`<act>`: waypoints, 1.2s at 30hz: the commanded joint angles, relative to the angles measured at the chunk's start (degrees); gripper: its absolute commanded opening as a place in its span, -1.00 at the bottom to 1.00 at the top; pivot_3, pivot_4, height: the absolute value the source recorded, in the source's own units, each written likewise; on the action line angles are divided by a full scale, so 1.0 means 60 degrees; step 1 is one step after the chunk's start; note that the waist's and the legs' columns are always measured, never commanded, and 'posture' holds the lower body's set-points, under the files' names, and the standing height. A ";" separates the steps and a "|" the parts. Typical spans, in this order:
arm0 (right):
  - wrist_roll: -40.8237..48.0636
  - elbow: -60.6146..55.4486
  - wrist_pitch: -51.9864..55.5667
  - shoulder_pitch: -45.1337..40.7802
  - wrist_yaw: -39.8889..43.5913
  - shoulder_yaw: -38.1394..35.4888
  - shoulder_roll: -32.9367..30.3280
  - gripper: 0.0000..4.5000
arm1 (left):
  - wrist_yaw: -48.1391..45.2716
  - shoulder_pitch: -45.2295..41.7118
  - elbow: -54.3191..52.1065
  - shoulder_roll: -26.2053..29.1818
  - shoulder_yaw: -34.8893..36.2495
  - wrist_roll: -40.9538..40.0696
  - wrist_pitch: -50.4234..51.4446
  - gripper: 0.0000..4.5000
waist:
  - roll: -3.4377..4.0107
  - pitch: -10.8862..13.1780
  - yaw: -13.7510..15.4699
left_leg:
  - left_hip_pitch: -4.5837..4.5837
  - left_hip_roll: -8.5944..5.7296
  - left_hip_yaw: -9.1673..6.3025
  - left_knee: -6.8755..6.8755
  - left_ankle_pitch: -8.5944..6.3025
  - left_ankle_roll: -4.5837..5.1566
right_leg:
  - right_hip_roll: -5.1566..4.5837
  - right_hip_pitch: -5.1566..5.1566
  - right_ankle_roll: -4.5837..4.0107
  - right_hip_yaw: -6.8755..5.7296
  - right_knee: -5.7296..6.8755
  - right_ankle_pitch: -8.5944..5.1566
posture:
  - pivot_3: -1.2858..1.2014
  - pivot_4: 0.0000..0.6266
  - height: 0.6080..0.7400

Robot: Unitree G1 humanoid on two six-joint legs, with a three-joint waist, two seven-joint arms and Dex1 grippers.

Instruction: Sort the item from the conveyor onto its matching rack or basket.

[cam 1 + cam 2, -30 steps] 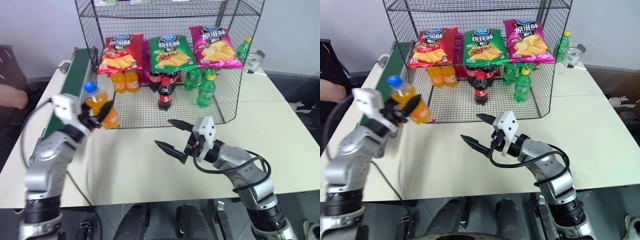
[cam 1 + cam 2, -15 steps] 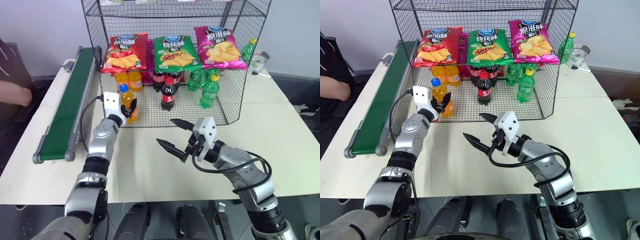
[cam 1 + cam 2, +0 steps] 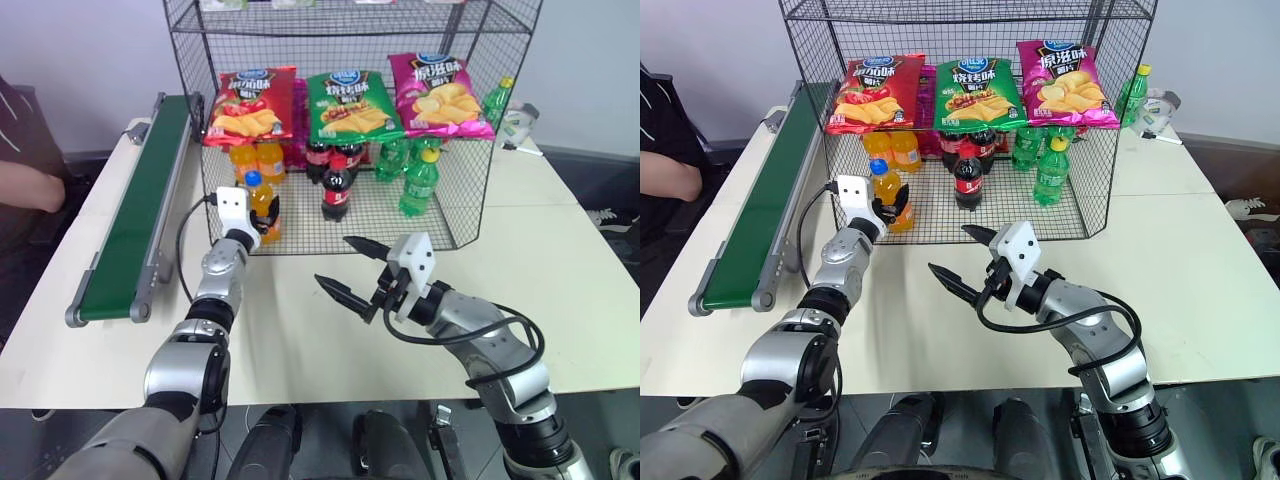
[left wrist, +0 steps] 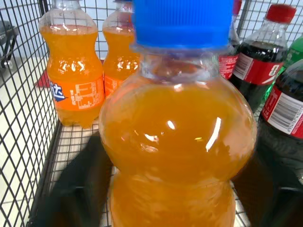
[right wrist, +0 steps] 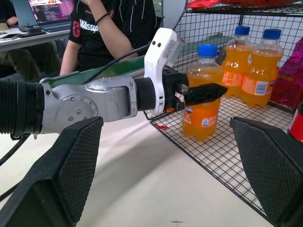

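The left arm reaches forward, its gripper level with fingers apart either side of the orange bottle, which stands upright on the rack's front left floor, while the right gripper hangs over the counter, fingers spread and empty.
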 commanded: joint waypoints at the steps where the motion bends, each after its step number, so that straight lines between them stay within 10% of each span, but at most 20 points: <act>1: 0.0037 -0.0394 -0.0206 -0.0140 0.0030 -0.0083 0.0020 1.00 | -0.0073 -0.0115 -0.0261 0.0081 0.0146 0.0025 -0.0323 0.99 | 0.0000 -0.0001 0.0000 | 0.0001 0.0000 0.0000 0.0000 0.0000 0.0000 | 0.0000 0.0000 0.0000 0.0000 0.0001 0.0000 | 0.03 -0.52 1.00; 19: 0.0199 -0.0516 -0.0083 -0.0006 0.0112 -0.0081 -0.0013 1.00 | -0.1406 0.3347 -0.7493 0.0976 0.0201 -0.1081 0.3490 0.99 | 0.0003 -0.0003 -0.0044 | 0.0003 0.0003 -0.0002 0.0000 0.0000 -0.0001 | -0.0003 -0.0001 -0.0002 0.0008 0.0007 -0.0001 | 0.03 -0.52 1.00; 36: 0.0302 -0.0442 -0.0096 0.0050 0.0413 -0.0211 -0.0145 1.00 | -0.3457 0.6815 -1.2731 0.5379 0.2599 -0.3981 0.8903 0.99 | 0.0022 -0.0002 -0.0191 | 0.0009 0.0012 -0.0005 -0.0022 -0.0002 -0.0002 | -0.0018 -0.0044 -0.0010 0.0026 0.0000 -0.0005 | 0.03 -0.52 1.00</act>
